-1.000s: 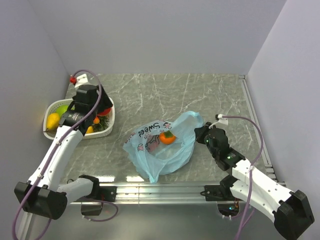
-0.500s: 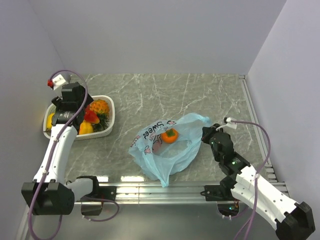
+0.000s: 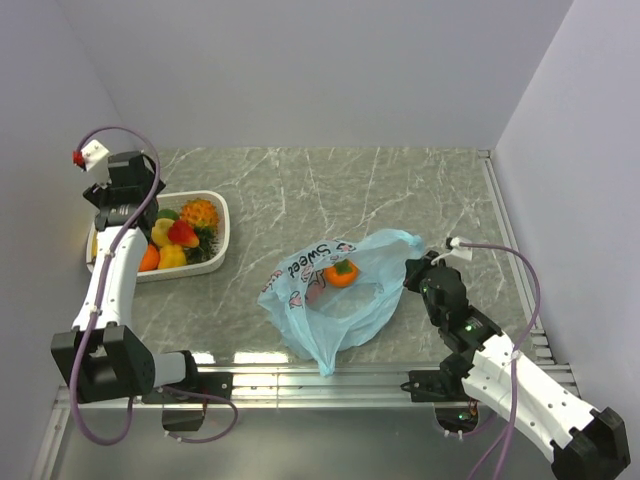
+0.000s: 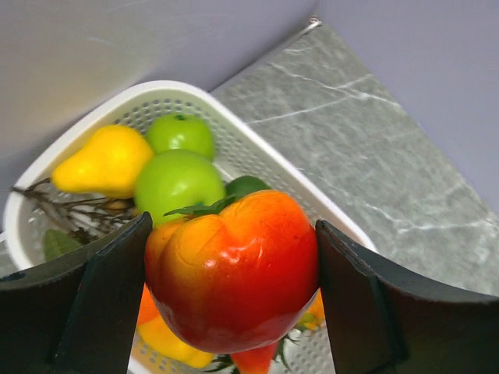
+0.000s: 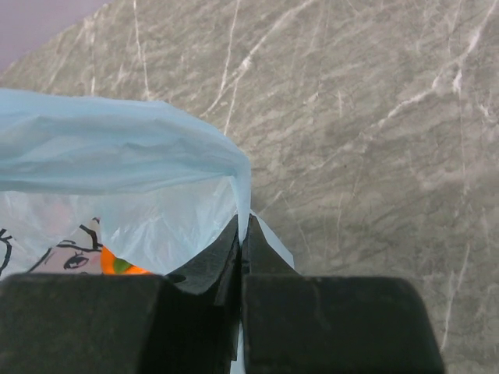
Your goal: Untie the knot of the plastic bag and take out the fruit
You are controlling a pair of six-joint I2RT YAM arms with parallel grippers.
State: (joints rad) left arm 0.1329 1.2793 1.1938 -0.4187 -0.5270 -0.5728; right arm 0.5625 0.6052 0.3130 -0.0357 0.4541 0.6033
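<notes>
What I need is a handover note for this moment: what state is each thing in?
left gripper: closed on the red tomato, above the basket
right gripper: shut, pinching an edge of the plastic bag
plastic bag: crumpled on its side, no knot visible
persimmon: inside the plastic bag
basket: upright, holding fruit

The plastic bag (image 3: 335, 305), lower centre in my top view, is thin, crinkled, see-through film with a soft sheen. The table (image 3: 330, 185) under it looks like smooth grey stone, white-veined and nearly matt. In the left wrist view the red tomato (image 4: 234, 257) is glossy and waxy, and the basket (image 4: 269, 167) behind it is white slotted plastic. The fingers (image 4: 78, 312) of my left claw (image 4: 232, 296) look like matt black plastic. A brushed metal rail (image 3: 320, 383) runs along the bottom edge.
</notes>
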